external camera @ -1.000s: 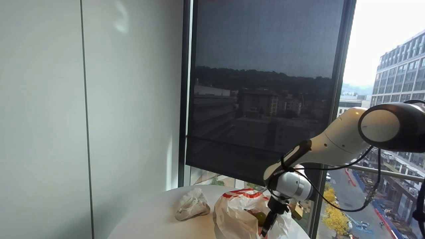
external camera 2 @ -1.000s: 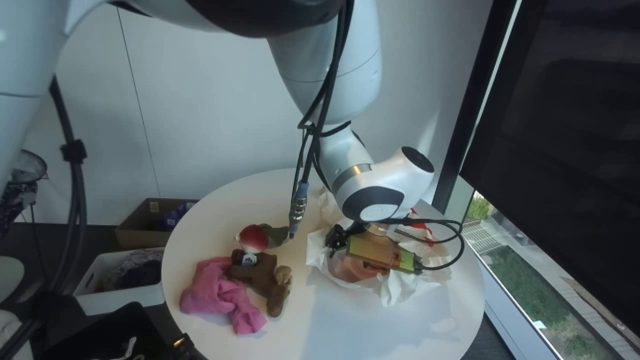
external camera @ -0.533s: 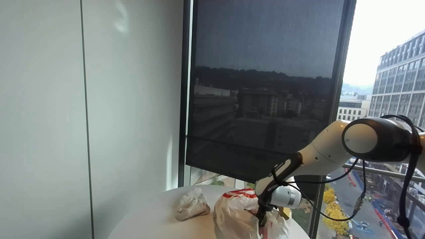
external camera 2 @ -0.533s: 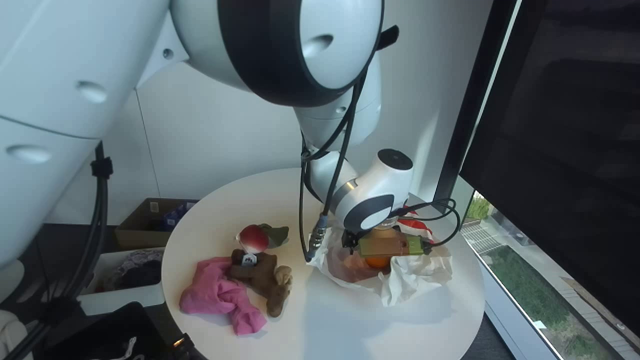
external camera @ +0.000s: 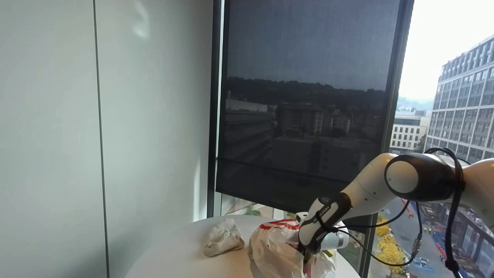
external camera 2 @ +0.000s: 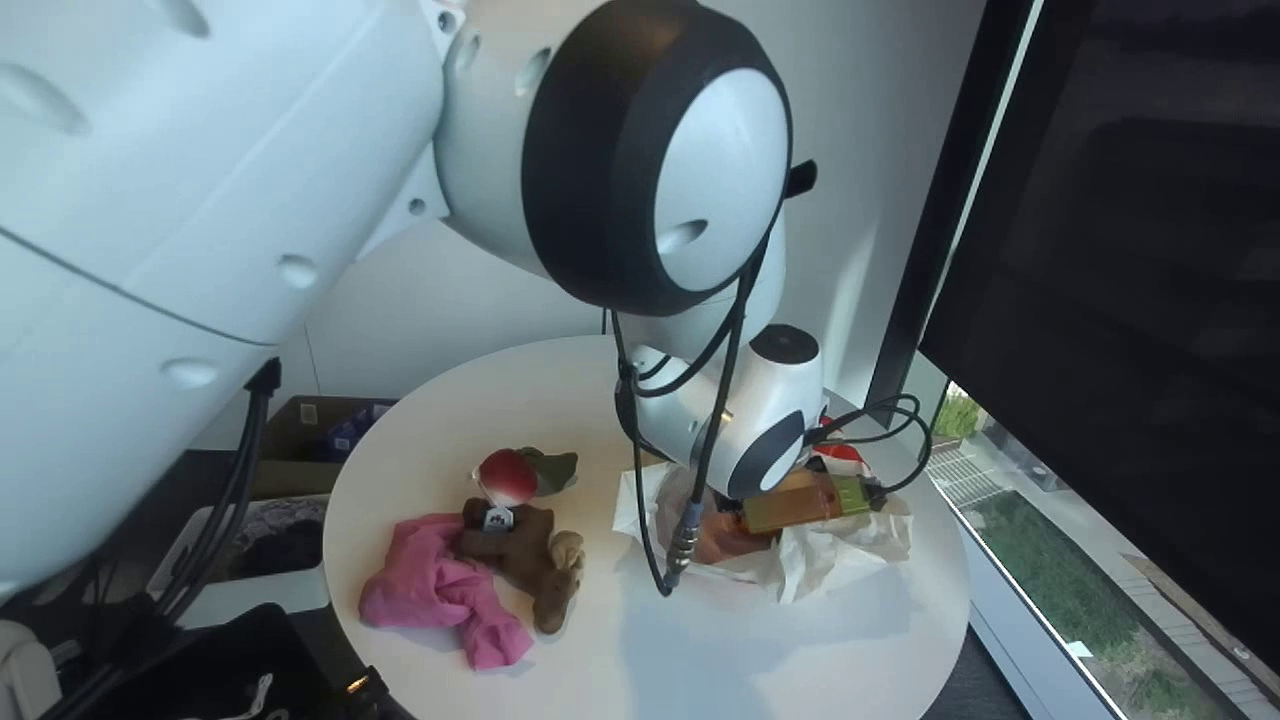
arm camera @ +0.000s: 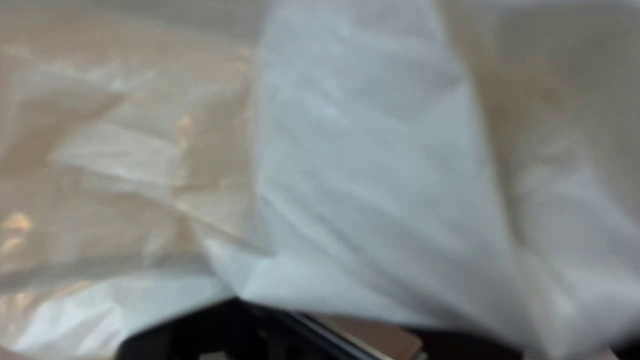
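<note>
Black gripper [external camera: 305,255] points down into opening of crumpled white plastic bag with red print [external camera: 276,253], on round white table [external camera 2: 700,660]. Jaws stand apart, no grip visible; tips hidden in bag. Bag lies below and around jaws; long axis, cannot tell.

Wrist view: blurred bag [arm camera: 370,175] hides jaws (mostly, it seems); exterior views crop arm [external camera: 401,177].

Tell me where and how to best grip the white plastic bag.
I'd come from above and pinch the white plastic bag by its bunched rim. In an exterior view, loose folds spill outward from the mouth, seemingly giving the jaws a thin ridge to close across.
</note>
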You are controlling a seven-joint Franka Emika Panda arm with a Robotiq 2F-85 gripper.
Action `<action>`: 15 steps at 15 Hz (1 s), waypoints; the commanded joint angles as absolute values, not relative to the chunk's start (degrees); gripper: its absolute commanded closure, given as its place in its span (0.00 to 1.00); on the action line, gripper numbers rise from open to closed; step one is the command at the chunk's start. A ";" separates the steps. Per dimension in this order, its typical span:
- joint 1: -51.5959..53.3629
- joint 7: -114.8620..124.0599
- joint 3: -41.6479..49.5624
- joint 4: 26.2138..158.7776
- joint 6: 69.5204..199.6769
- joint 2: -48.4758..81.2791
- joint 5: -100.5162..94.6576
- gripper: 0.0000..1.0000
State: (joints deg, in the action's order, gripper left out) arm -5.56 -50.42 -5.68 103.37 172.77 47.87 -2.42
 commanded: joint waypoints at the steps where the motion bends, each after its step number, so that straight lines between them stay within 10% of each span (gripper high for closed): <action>1: -5.61 -46.59 -5.63 98.70 173.45 51.82 -7.22 0.10; 5: -6.08 -44.88 -6.62 98.23 172.67 51.86 -10.11 0.47; 15: 7.78 -30.08 8.11 110.43 163.38 35.77 -20.98 0.49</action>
State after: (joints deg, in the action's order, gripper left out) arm 2.14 -36.17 2.94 104.15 170.28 44.30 -16.71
